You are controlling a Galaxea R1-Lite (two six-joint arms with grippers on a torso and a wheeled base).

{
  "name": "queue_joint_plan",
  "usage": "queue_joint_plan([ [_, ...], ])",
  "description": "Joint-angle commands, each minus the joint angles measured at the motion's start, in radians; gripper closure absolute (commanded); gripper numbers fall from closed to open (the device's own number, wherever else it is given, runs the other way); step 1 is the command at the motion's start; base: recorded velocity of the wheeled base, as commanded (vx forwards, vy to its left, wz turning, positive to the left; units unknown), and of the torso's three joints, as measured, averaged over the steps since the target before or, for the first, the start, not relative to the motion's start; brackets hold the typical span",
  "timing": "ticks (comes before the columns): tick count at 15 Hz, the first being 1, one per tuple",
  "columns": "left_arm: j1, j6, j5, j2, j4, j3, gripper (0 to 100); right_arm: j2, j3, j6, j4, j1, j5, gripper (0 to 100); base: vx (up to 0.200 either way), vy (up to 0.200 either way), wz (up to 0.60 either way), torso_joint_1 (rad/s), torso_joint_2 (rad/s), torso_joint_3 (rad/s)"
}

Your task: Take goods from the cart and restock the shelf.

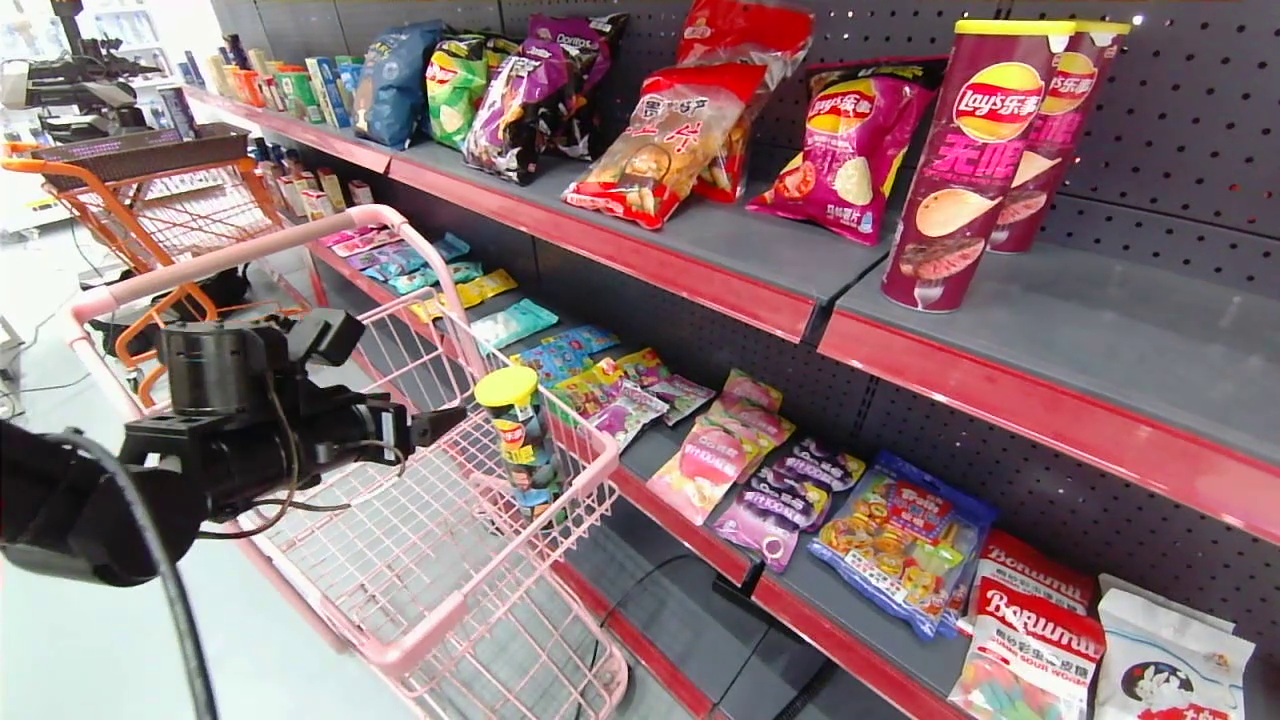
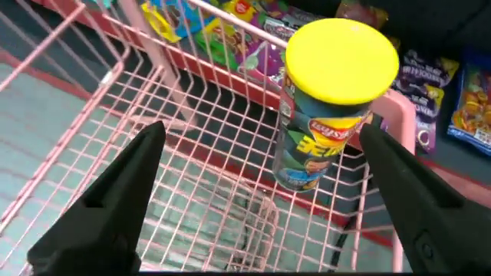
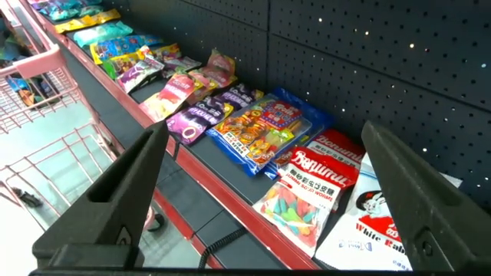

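Standing upright inside the pink cart (image 1: 250,252), a chip canister (image 1: 520,440) with a yellow lid is sitting in the basket corner nearest the shelf (image 1: 700,270), touching the wire wall.

Left gripper (image 2: 257,192) is hovering over the cart's basket, just short of the canister. Its fingers (image 2: 115,199) are spreading wide and holding nothing; the can is showing between them, farther out, untouched.

Right gripper (image 3: 261,207) is hanging outside the cart, past its front end, facing the candy bags (image 3: 265,126) lying on the lower shelf board. Those fingers (image 3: 414,199) are also gaping wide, gripping nothing.

Two purple canisters (image 1: 960,160) are standing on the upper shelf board, above the cart and well apart from it. An orange cart (image 1: 150,200) is parking beyond the pink cart's handle end.
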Motion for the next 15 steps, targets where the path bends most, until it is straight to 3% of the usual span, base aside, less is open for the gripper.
queue_joint_plan([
  [1,-0.031,-0.001,-0.007,0.147,-0.020,-0.069,0,0.000,0.000,-0.001,0.000,0.000,0.001,0,0.000,0.000,0.00,0.000,0.00,0.000],
  [5,-0.058,0.001,-0.047,0.221,-0.020,-0.158,0,0.000,0.000,-0.001,0.000,0.001,0.002,0,0.000,0.000,0.00,0.000,0.00,0.000],
  [8,-0.074,0.036,-0.066,0.264,-0.020,-0.203,0,0.000,0.000,-0.001,0.000,0.000,0.002,0,0.000,0.000,0.00,0.000,0.00,0.000],
  [14,-0.095,0.039,-0.064,0.310,-0.048,-0.223,0,0.000,0.000,-0.001,0.000,0.001,0.004,0,0.000,0.000,0.00,0.000,0.00,0.000],
  [15,-0.095,0.039,-0.064,0.316,-0.071,-0.217,100,0.000,0.000,-0.001,0.000,0.001,0.004,0,0.000,0.000,0.00,0.000,0.00,0.000],
])
